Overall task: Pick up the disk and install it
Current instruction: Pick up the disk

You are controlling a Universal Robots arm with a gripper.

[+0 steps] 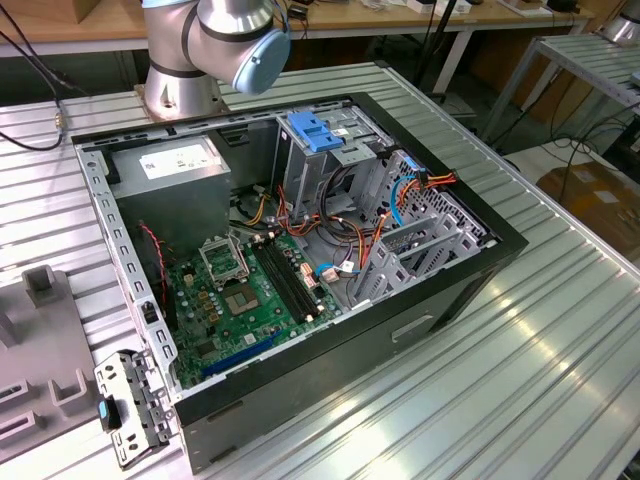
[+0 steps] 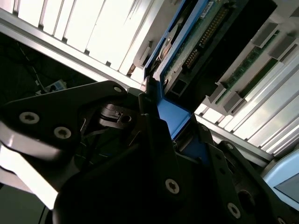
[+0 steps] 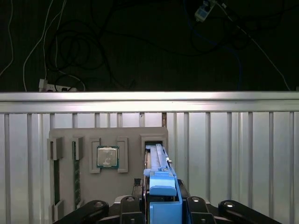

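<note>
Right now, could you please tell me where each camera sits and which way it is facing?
Exterior view: off the arm, above, looking down into the open computer case on the slatted table; the arm's base and a blue-capped joint show.
First wrist view: on the arm, looking past the gripper and along the disk to the grey tray and table edge.
Second wrist view: on the arm, close up on the gripper, shut on the disk.
Shared: both wrist views show the gripper, disk and table.

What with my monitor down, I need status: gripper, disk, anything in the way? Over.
Gripper shut on the disk, at its blue rail. Disk stands on edge at the grey tray slot, processor alongside. Nothing seen blocking.
</note>
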